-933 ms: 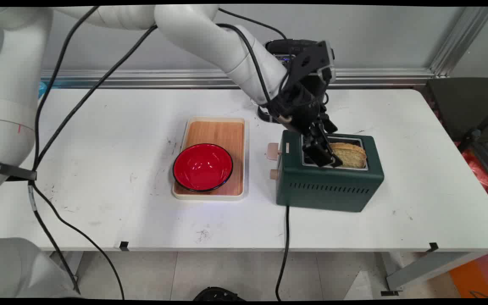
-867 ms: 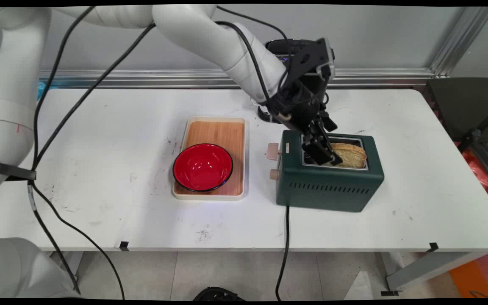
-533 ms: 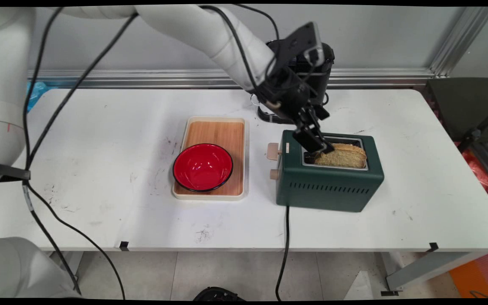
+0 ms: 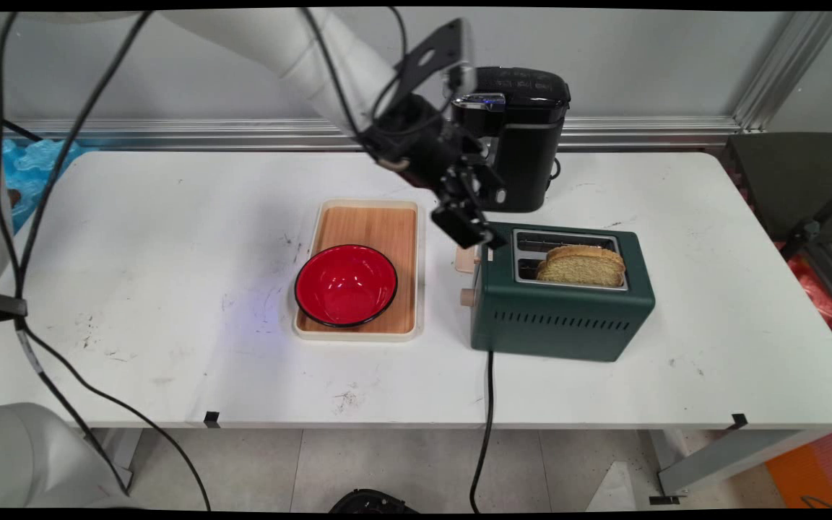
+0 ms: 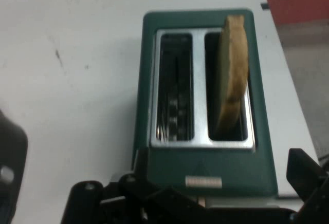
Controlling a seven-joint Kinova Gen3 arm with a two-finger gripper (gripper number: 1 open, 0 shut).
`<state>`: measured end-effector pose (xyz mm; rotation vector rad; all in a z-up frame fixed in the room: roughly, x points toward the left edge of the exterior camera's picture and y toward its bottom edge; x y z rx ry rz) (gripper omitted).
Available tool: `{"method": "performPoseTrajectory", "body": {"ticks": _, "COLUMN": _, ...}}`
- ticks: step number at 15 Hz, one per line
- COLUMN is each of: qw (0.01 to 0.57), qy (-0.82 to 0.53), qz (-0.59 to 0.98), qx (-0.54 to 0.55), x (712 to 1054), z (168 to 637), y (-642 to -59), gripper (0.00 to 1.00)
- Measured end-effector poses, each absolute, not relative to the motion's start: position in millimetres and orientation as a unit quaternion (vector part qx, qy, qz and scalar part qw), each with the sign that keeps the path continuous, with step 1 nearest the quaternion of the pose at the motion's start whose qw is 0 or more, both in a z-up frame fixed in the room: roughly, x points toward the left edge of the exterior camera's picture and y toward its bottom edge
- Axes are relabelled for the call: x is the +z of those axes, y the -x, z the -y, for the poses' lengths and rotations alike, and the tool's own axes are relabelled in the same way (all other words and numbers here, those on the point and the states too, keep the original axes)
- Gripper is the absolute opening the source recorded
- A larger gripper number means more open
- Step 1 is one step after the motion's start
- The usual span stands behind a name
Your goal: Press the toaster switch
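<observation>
A dark green toaster (image 4: 560,310) stands right of the table's middle, and a browned bread slice (image 4: 581,266) sticks up out of its nearer slot. My gripper (image 4: 475,232) hangs just above the toaster's left end, over the beige lever (image 4: 465,260), and is open and holds nothing. In the hand view the toaster (image 5: 154,70) lies straight ahead. Its left slot is bare and the slice (image 5: 231,75) stands in the right slot. My gripper (image 5: 221,170) has its dark fingers (image 5: 303,170) spread wide at the bottom edge.
A red bowl (image 4: 346,284) sits on a wooden tray (image 4: 373,220) left of the toaster. A black coffee machine (image 4: 524,137) stands behind my gripper. The toaster's black cord (image 4: 484,419) runs over the table's front edge. A blue bag (image 4: 33,162) lies far left.
My gripper has risen from the toaster's slot beside the bread and swung left to the toaster's lever end. The slice has stayed in its slot.
</observation>
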<state>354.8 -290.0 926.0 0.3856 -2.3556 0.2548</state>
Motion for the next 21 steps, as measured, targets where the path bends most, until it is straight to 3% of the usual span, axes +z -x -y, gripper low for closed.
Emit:
{"method": "performPoseTrajectory", "body": {"ticks": 7, "qw": 0.336, "qy": -0.148, "qz": 0.925, "qx": 0.100, "x": 928, "z": 275, "y": -399, "gripper": 1.00}}
{"method": "performPoseTrajectory", "body": {"ticks": 8, "qw": 0.334, "qy": -0.148, "qz": 0.925, "qx": 0.101, "x": 928, "z": 275, "y": -402, "gripper": 0.00}}
{"method": "performPoseTrajectory", "body": {"ticks": 21, "qw": 0.316, "qy": -0.146, "qz": 0.933, "qx": 0.088, "x": 938, "z": 281, "y": -418, "gripper": 0.00}}
